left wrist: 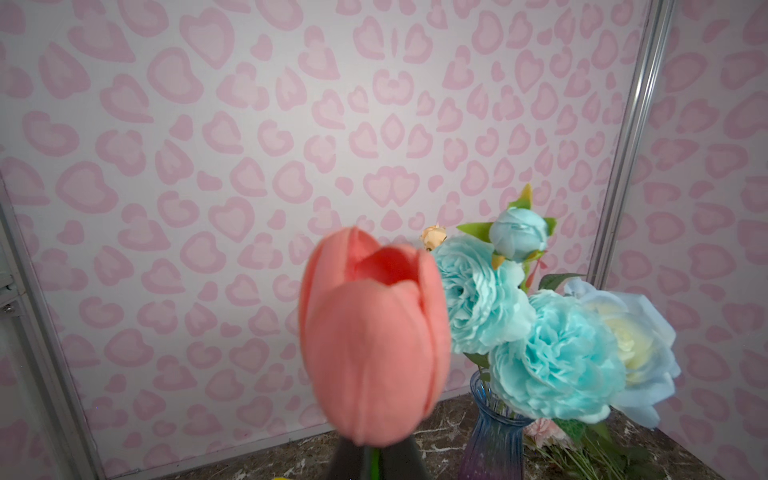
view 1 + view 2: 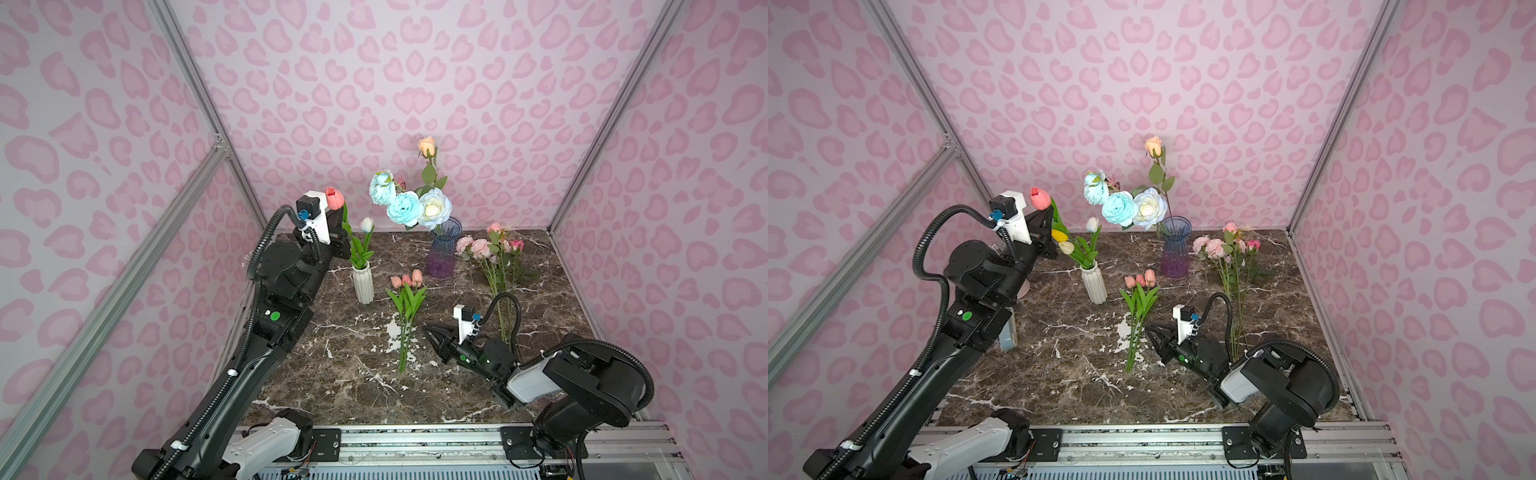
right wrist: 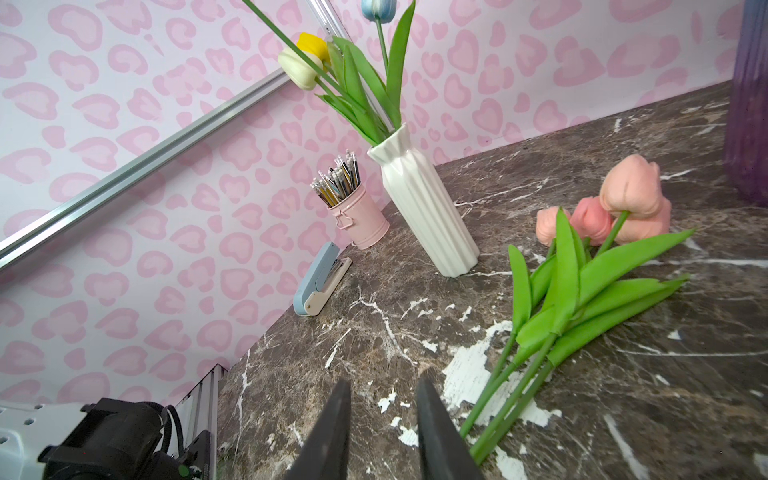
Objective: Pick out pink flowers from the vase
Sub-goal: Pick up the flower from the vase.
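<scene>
My left gripper (image 2: pixel 344 227) (image 2: pixel 1047 220) (image 1: pixel 376 459) is shut on the green stem of a salmon-pink tulip (image 2: pixel 333 197) (image 2: pixel 1040 198) (image 1: pixel 374 340), held high above the white ribbed vase (image 2: pixel 362 284) (image 2: pixel 1094 285) (image 3: pixel 424 208). The stem slants down to that vase's mouth. Four pink tulips (image 2: pixel 407 281) (image 2: pixel 1140 280) (image 3: pixel 602 212) lie on the marble table. More pink flowers (image 2: pixel 482 247) (image 2: pixel 1216 247) lie at the back right. My right gripper (image 2: pixel 429 331) (image 2: pixel 1152 329) (image 3: pixel 382 386) hovers low beside the lying tulips' stems, open and holding nothing.
A blue-purple glass vase (image 2: pixel 444 251) (image 2: pixel 1175 251) (image 1: pixel 494 436) holds blue and white blooms and a tall peach rose (image 2: pixel 427 146). White and yellow tulips stay in the white vase. A pink pen cup (image 3: pixel 361 216) and a blue stapler (image 3: pixel 320 274) stand by the left wall.
</scene>
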{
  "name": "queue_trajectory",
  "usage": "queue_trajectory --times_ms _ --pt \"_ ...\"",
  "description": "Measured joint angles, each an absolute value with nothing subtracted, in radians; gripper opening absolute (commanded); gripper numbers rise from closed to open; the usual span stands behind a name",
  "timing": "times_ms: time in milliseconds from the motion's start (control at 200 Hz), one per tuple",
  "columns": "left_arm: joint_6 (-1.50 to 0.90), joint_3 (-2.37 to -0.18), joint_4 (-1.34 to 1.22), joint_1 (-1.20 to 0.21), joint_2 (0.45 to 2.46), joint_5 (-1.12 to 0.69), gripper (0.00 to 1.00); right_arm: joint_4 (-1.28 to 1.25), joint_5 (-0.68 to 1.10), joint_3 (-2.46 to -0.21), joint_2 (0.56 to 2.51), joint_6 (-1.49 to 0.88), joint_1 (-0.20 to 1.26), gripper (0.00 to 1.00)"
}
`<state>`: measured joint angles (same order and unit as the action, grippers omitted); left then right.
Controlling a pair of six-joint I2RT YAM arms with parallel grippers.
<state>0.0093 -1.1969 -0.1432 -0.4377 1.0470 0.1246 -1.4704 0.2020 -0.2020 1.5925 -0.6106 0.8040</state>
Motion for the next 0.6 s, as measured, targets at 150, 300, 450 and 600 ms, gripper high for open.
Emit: queue_trajectory --times_ms 150,300,450,600 --pt "0.009 -1.196 -0.143 -0.439 1.003 0.112 0.02 -1.467 0.201 -0.204 1.592 -0.611 0.806 0.29" --pt "0.008 -1.178 -0.133 -0.442 0.948 0.108 0.02 -1.444 0.198 -0.224 1.583 -0.607 0.818 0.29" --pt "-0.009 -1.16 -0.135 -0.443 0.879 0.09 0.02 -1.401 0.19 -0.243 1.577 -0.598 0.827 0.29" --pt "-0.026 -1.119 -0.141 -0.457 0.818 0.068 0.02 -1.353 0.175 -0.244 1.529 -0.589 0.828 0.31"
